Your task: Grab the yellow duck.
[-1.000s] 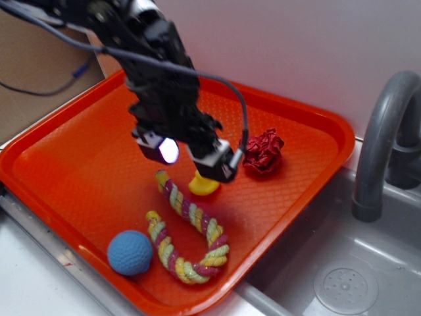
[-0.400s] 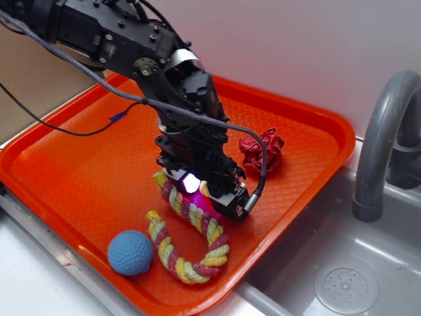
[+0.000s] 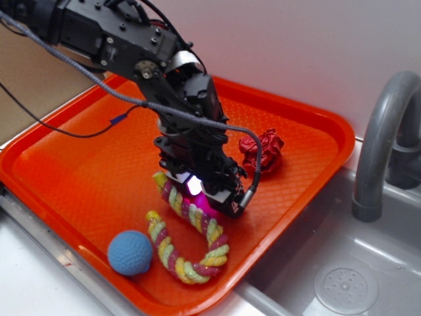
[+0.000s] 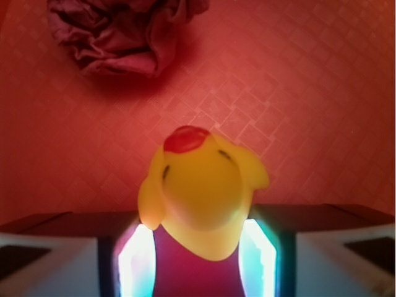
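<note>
The yellow duck [image 4: 204, 192], with its red-orange beak pointing away, sits between my gripper's two glowing pads in the wrist view, and the pads press its sides. My gripper [image 4: 197, 253] is low over the orange tray [image 3: 79, 164]. In the exterior view the gripper [image 3: 204, 194] stands right above the upper end of the rope toy [image 3: 191, 243] and hides the duck.
A red crumpled ball [image 3: 263, 150] lies just behind the gripper and shows at the top of the wrist view [image 4: 117, 37]. A blue ball [image 3: 130, 252] lies near the tray's front edge. A grey faucet [image 3: 381, 145] and sink [image 3: 342, 283] are to the right.
The gripper came down from above the tray onto the duck and its fingers drew together around it. The duck, seen a second ago, is now hidden in the exterior view.
</note>
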`<state>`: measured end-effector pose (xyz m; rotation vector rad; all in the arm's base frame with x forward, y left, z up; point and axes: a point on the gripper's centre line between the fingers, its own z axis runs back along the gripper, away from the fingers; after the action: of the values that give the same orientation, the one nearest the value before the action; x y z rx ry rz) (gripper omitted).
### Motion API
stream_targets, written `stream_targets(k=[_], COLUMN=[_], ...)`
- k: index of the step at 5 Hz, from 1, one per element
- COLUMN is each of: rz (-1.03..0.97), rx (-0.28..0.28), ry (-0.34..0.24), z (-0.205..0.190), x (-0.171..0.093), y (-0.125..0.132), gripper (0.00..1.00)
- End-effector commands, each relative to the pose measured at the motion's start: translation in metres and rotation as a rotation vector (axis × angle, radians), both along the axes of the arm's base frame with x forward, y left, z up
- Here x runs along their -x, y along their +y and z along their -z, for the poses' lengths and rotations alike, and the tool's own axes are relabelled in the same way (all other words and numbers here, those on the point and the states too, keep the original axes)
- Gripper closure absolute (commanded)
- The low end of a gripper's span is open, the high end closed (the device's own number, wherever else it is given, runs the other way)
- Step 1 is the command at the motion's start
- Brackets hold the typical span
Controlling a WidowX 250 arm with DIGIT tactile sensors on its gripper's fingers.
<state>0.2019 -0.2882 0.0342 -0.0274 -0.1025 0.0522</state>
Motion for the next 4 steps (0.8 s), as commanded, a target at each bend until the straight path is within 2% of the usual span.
stream_targets(k=[1,2,3,4], rz=[-0.04,-0.051,-0.105,-0.155], rx=[0.059,0.056,0.089,0.123], ry=[-0.055,-0.129,-0.131,-0.134], z=[-0.055,-0.096,-0.141,-0.181], x=[-0.011,-0.008,-0.002,0.009], y=[0.022,0.034,0.065,0.116], gripper=[1.0,1.0,1.0,1.0])
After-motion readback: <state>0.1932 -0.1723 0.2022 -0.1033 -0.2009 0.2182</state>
